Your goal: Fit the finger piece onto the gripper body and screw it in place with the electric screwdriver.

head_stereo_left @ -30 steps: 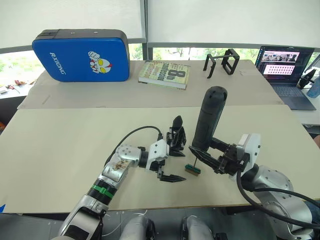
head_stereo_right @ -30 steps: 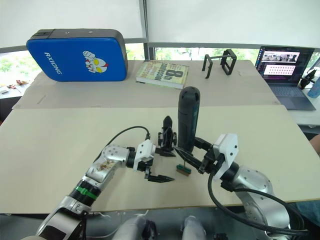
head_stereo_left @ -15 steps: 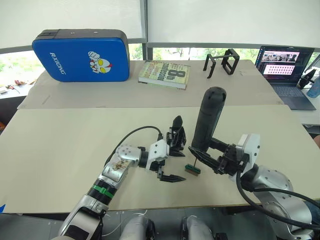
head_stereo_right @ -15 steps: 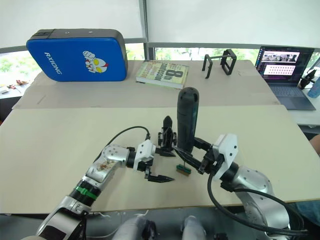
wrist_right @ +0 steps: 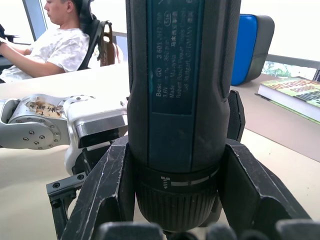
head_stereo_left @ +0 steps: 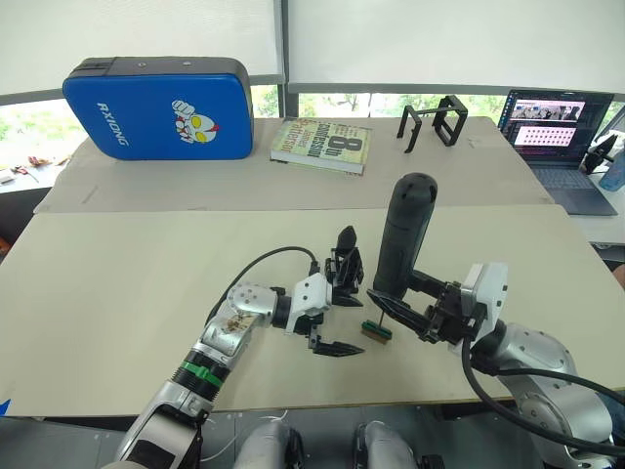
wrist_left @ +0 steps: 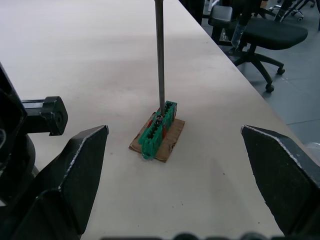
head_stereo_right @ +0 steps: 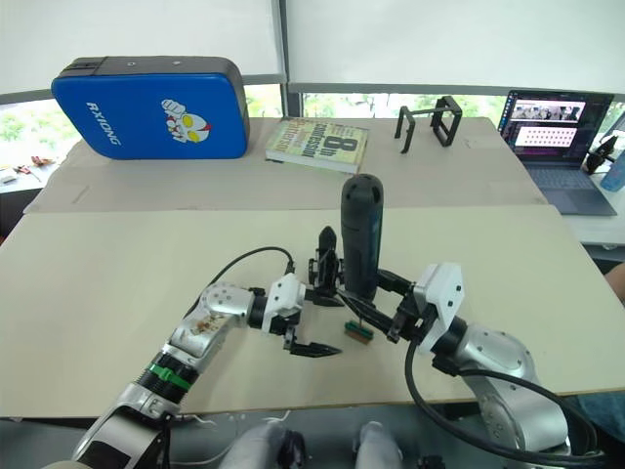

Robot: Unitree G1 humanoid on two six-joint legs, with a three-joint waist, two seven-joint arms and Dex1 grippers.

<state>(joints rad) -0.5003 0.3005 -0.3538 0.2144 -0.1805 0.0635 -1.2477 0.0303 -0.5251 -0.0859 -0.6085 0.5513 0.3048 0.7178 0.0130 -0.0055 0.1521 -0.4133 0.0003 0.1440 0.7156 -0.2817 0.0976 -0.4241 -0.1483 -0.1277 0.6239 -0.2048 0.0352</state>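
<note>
The electric screwdriver (head_stereo_left: 405, 234) stands nearly upright near the front edge of the table (head_stereo_left: 117, 283) — a thick matte-black cylinder with a rounded top, its lower barrel clamped between the two black fingers of the right gripper (head_stereo_left: 408, 311). The right wrist view adds what the head views cannot: a dark teal printed label panel (wrist_right: 175, 75) down the barrel and a ribbed collar at the grip, with a seated person (wrist_right: 50, 45) in a pale shirt behind. The thin metal bit (wrist_left: 159, 55) comes down onto a tiny green block (wrist_left: 157, 131) with a toothed top, which sits on a small square of brown cardboard (wrist_left: 167, 145); this contact is plain in the left wrist view.

The left gripper (head_stereo_left: 332, 318) has its fingers wide apart, the lower one lying on the table just beside the green block. The gripper body (head_stereo_left: 344, 276), blocky and ribbed, stands just left of the screwdriver with the leaf-shaped finger piece (head_stereo_left: 346, 239) pointing up from its top — whether the upper finger touches it, I cannot tell.

At the back lie a glossy blue case (head_stereo_left: 161, 107), a book (head_stereo_left: 322, 145), open black frames (head_stereo_left: 435, 122) and a laptop (head_stereo_left: 559, 132).
</note>
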